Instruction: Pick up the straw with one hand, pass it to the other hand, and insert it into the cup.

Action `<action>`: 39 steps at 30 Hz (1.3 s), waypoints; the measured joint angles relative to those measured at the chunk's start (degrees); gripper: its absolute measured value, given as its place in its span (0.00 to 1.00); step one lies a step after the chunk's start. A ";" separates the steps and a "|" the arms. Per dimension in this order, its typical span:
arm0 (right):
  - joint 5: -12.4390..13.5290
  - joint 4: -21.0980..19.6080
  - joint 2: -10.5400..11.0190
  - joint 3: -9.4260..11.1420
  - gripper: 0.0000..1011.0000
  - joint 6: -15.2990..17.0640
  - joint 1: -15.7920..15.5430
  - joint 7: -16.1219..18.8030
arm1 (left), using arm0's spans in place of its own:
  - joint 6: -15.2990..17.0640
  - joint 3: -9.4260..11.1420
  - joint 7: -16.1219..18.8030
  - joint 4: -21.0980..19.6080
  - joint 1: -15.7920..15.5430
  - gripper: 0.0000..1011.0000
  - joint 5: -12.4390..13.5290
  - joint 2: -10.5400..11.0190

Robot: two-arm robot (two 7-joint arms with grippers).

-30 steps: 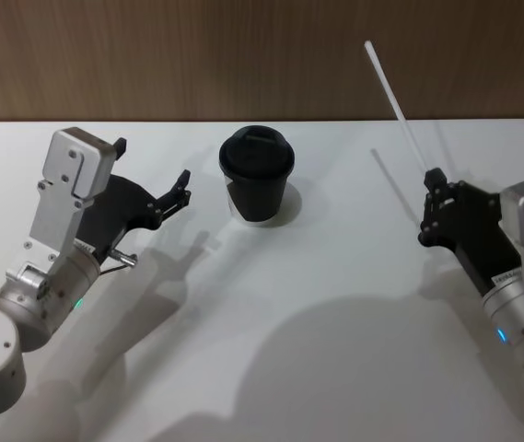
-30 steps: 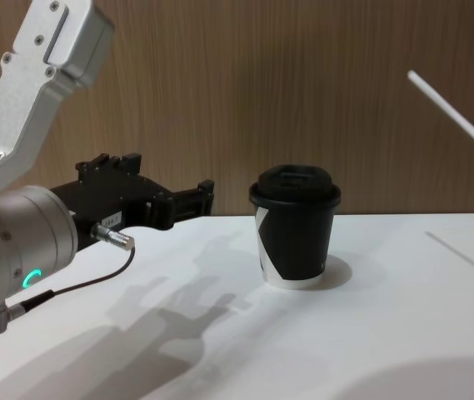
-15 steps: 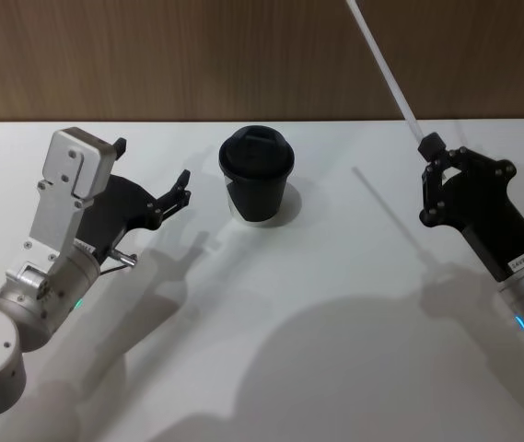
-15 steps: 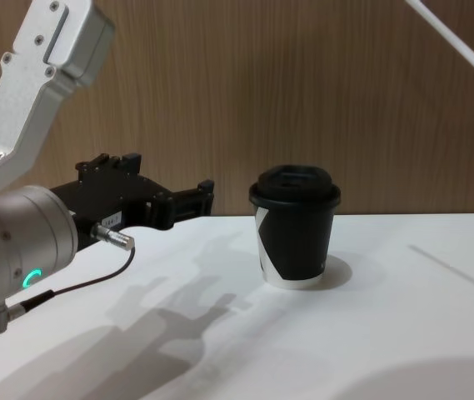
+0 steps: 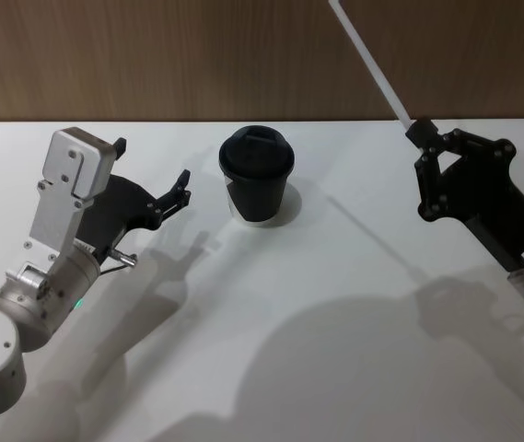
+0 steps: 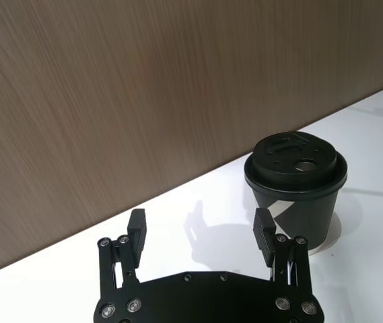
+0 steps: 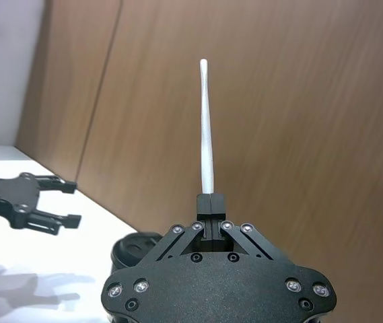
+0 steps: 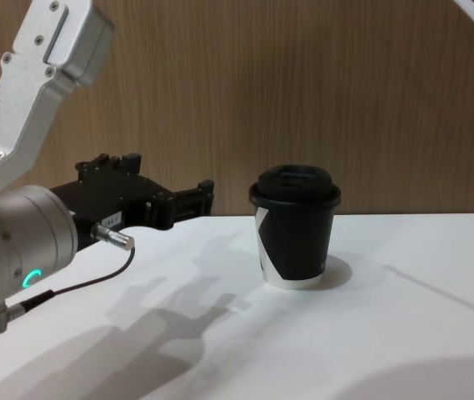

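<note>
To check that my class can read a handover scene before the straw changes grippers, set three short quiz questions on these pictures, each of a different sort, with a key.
1. Which gripper is shut on the white straw?
2. True or false: the left gripper hangs open, apart from the black paper cup.
3. The cup stands: A) tipped on its side; B) upright, lid on; C) upright, lid off.
Key: 1. The right gripper, pinching the straw's lower end. 2. True. 3. B.
</note>
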 joint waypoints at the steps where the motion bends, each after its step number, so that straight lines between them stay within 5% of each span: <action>1: 0.24 -0.05 0.11 -0.03 0.00 -0.15 0.08 0.34 | 0.00 0.00 0.00 0.00 0.00 0.99 0.00 0.00; 21: 3.36 -0.57 1.58 -0.24 0.00 -1.95 0.91 4.57 | -0.22 -0.31 -1.62 -0.60 0.04 0.99 -0.66 0.48; 30: 3.77 -0.64 1.77 -0.28 0.00 -2.16 1.02 5.09 | -0.65 -1.79 -6.89 -2.38 0.03 0.99 -5.15 1.57; 39: 3.95 -0.69 1.84 -0.28 0.00 -2.26 1.07 5.40 | -0.14 -4.14 -14.01 -4.84 -0.05 0.99 -12.77 2.48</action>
